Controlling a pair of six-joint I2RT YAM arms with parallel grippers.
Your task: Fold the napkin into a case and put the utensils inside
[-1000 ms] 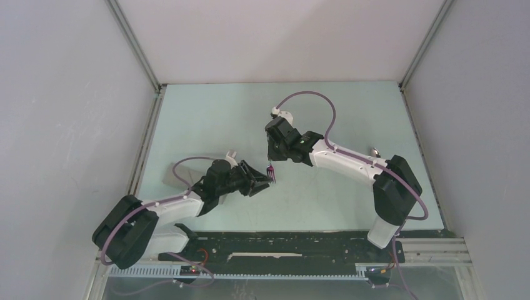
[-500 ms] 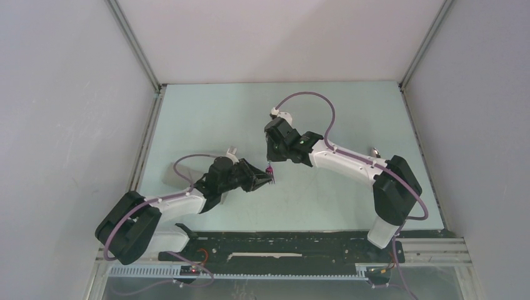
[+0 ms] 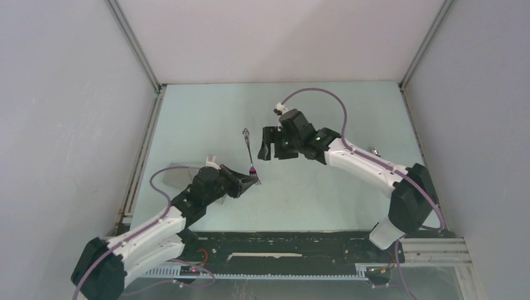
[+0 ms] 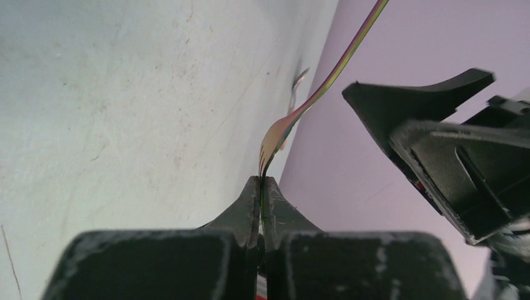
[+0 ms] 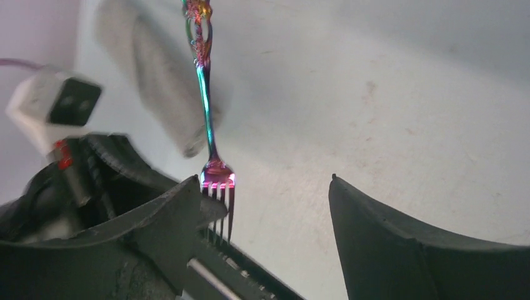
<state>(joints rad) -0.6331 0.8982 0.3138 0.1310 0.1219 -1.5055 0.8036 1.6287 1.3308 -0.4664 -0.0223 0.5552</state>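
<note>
The step in hand looks like passing the fork (image 3: 248, 150) from the left pincer to the right one. The left pincer (image 3: 254, 180) is clamped on the prongs, with the handle pointing up and away over the surface (image 3: 206, 112). The right pincer (image 3: 265, 145) stands apart beside the handle, not touching it. Next, the right pincer would need to take the fork from the left one. The napkin lies mostly hidden behind the left arm. Its opening cannot be seen, nor can the spoon be made out.

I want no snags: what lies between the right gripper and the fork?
Nothing. In the top view, a narrow strip of bare table separates the open right gripper from the fork.
</note>
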